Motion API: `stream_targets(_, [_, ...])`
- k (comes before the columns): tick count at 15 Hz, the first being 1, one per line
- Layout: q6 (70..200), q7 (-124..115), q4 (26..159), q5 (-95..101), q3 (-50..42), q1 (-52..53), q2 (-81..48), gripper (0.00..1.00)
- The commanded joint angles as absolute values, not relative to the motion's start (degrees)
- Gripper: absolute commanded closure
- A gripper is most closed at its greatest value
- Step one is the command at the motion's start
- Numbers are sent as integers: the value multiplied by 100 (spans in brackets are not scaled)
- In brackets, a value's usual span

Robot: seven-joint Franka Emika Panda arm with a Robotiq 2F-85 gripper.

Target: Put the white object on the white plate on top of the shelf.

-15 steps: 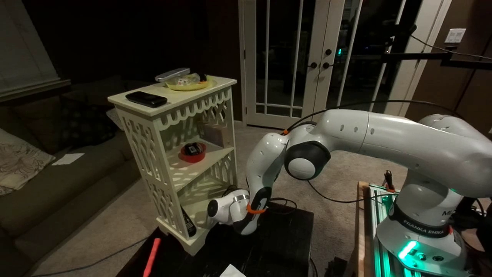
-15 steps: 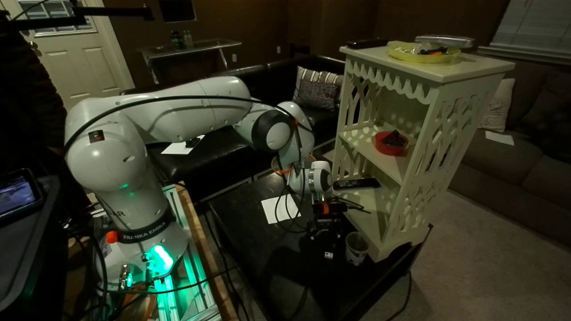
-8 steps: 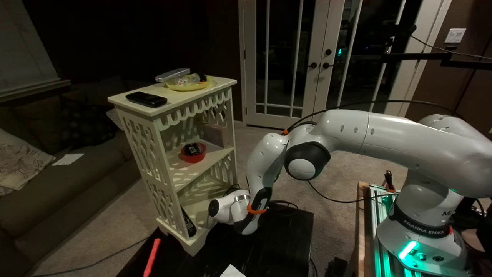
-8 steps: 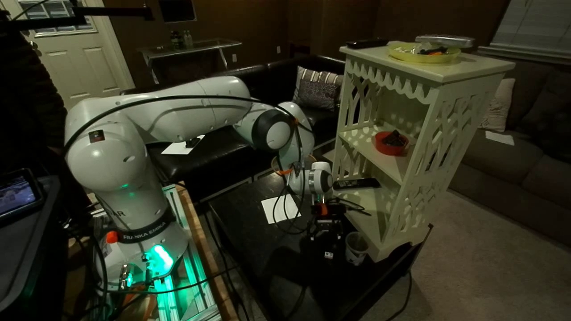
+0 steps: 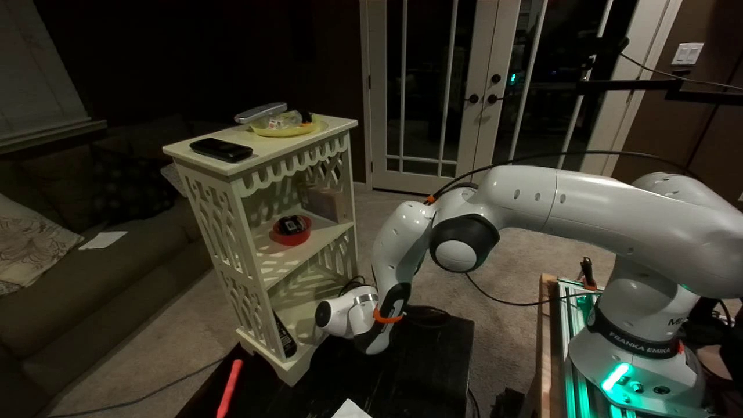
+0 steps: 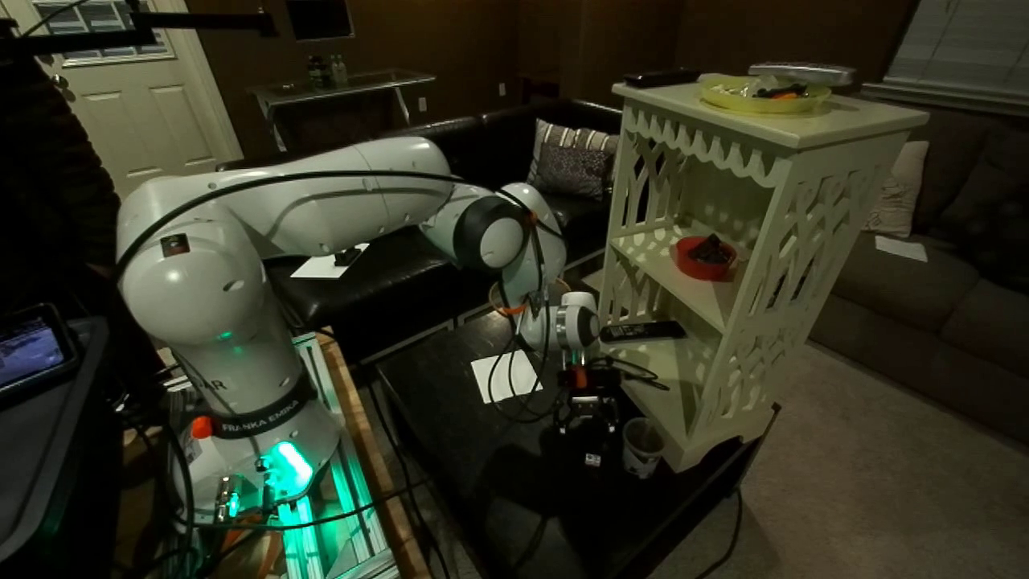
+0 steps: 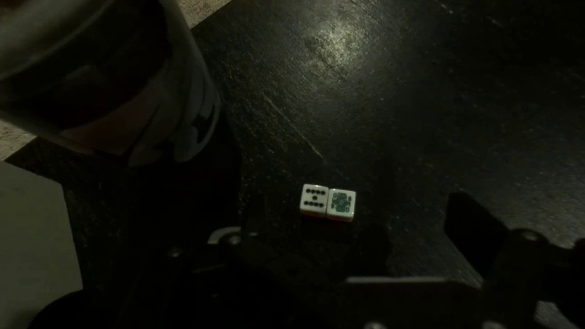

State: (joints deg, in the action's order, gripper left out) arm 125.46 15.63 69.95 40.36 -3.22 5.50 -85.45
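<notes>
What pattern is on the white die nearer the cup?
The die has rows of black dots, clearest in the wrist view.

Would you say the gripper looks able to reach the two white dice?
Probably yes: the gripper hangs open above the dice with nothing visible in between, though the cup stands close by.

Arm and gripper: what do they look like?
Glossy white, rounded arm; black base band lettered FRANKA EMIKA in white; glowing green light; long black cable; orange strap near the far end. Mostly black two-fingered gripper, some silver.
</notes>
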Motion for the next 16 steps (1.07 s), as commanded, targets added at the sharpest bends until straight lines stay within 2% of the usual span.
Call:
stream_targets(1, [12401, 1353, 7032, 3853, -428, 671, -8545, 0])
stream_targets(16, [12102, 1429, 7040, 3452, -425, 643, -8550, 0])
